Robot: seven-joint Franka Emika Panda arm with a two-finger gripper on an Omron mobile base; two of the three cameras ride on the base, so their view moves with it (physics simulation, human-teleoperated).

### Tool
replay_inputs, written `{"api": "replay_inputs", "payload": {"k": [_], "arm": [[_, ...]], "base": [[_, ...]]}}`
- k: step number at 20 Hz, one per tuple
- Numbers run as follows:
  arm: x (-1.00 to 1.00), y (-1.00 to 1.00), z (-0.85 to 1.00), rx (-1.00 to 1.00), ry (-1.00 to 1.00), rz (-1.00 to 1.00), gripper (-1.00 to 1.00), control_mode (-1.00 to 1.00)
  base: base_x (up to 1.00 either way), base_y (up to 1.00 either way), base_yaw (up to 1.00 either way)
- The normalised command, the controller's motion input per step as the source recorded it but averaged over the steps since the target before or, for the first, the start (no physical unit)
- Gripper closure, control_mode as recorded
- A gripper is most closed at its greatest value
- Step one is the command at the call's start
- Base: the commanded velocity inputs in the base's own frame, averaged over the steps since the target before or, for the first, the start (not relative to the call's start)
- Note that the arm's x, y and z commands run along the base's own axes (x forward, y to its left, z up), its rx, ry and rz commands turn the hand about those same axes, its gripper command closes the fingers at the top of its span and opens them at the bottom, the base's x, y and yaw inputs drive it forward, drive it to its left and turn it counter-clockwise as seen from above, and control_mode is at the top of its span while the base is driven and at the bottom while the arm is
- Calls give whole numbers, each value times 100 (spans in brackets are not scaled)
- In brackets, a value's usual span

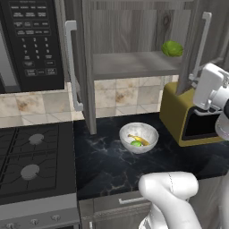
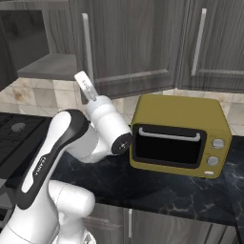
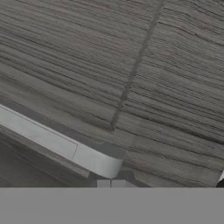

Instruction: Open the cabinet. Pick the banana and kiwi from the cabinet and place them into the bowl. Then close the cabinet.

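Hand view puts the pinched-shut, empty fingers (image 3: 111,183) just below the silver bar handle (image 3: 61,144) of the dark wood-grain cabinet door (image 3: 144,74), probably rigid, hinged, best pushed near its handle edge.

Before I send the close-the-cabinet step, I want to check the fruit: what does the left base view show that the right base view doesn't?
Left base view: the bowl holding the banana and kiwi, a green lumpy fruit on the open cabinet shelf, and the microwave. Right base view: the yellow toaster oven front with its knobs, plus closed doors further right. Both: the oven, the black marble counter and the white arm.
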Motion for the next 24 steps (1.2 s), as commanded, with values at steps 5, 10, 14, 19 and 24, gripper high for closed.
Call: {"api": "replay_inputs", "payload": {"k": [5,10,14,19,24], "arm": [[33,0,-26,0,0,0,100,-100],[41,2,-26,0,0,0,100,-100],[51,4,-10,0,0,0,100,-100],[55,6,-7,0,0,0,100,-100],[55,6,-1,0,2,0,100,-100]], "base": [[0,0,0],[0,0,0],[0,0,0],[0,0,0],[0,0,0]]}}
